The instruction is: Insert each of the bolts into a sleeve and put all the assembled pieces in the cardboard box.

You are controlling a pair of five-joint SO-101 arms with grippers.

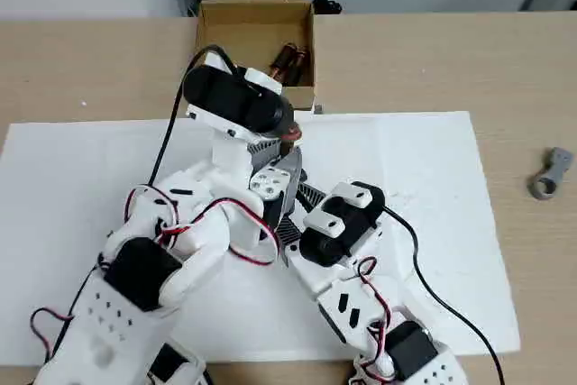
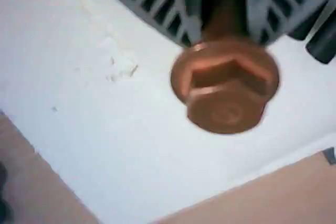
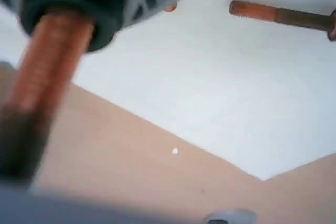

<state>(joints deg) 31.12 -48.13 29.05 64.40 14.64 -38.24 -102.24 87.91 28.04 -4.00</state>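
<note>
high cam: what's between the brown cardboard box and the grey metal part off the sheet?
Nothing stands between brown cardboard box and grey metal part: in the high view, just bare wooden tabletop and the far corner of the white paper sheet.

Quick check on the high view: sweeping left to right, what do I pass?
left arm's base → cardboard box → right arm → grey part lying on the bare table

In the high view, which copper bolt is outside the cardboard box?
The bolt in the left claw, just in front of the cardboard box; the other copper pieces visible in that view lie inside it.
</note>
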